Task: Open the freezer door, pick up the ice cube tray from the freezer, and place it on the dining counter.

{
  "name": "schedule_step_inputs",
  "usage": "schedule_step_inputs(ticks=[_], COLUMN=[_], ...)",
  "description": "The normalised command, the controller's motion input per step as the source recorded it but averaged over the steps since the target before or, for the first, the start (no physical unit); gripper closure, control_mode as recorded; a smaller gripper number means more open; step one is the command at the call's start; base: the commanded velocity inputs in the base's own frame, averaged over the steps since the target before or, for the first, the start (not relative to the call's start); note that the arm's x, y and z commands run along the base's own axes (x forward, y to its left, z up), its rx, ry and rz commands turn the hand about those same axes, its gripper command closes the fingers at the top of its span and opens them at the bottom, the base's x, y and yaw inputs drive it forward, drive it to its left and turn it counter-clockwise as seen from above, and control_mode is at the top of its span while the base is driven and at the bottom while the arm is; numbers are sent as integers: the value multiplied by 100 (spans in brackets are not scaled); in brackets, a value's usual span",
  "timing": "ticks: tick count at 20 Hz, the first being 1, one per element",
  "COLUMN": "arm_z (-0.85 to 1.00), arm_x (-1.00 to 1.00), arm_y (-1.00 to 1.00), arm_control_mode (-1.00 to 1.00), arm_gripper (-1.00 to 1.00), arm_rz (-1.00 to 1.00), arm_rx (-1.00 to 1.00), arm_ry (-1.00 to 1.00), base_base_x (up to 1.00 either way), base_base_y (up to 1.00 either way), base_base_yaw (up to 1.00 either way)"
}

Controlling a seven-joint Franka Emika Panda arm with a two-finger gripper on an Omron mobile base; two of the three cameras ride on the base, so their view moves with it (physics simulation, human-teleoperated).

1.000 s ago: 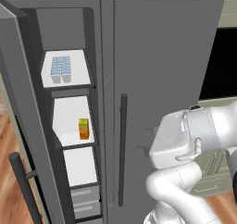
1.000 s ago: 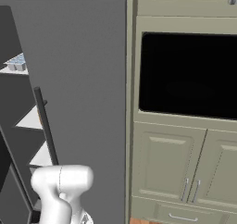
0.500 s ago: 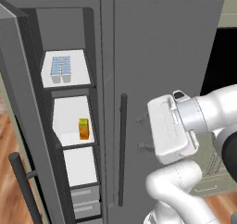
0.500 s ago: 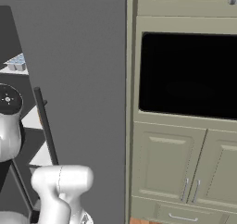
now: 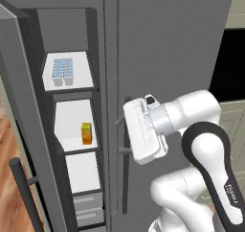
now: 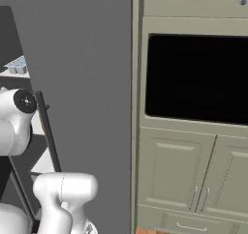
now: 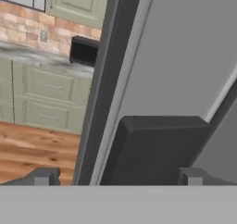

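The freezer door point(image 5: 14, 101) stands swung open at the far left, its dark bar handle point(image 5: 23, 197) low down. Inside the freezer point(image 5: 67, 29) the light-blue ice cube tray point(image 5: 63, 69) lies on the top white shelf; the tray point(image 6: 17, 64) also peeks in at the left edge of the right base view. My gripper point(image 5: 121, 136) hovers open and empty before the wider grey door, right of the freezer opening and below the tray's level. In the hand view my gripper point(image 7: 118, 177) spreads its tips wide, with nothing between them. The dining counter is out of view.
A small orange and green carton point(image 5: 86, 133) sits on the second shelf, grey drawers point(image 5: 88, 209) below. The wide door's dark handle point(image 5: 125, 188) runs beneath my hand. Cream cabinets with a black oven point(image 6: 198, 78) stand to the right. Wooden floor point(image 7: 37, 149) lies beyond the door.
The hand has swung left across the wide grey door toward the freezer opening. The jaws stay open. The tray and carton have not moved.
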Motion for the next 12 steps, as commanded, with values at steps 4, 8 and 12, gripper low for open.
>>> schedule_step_inputs(ticks=[4, 8, 12], arm_z=[-48, -38, -19], arm_x=[48, 36, 26], arm_y=[60, 61, 61], arm_control_mode=[-100, -100, -100], arm_gripper=[-100, -100, -100], arm_rz=[7, 8, 8], arm_rx=[0, 0, 0], arm_ry=[-11, -6, 0], base_base_x=[0, 0, 0], base_base_y=[0, 0, 0], base_base_yaw=[0, 0, 0])
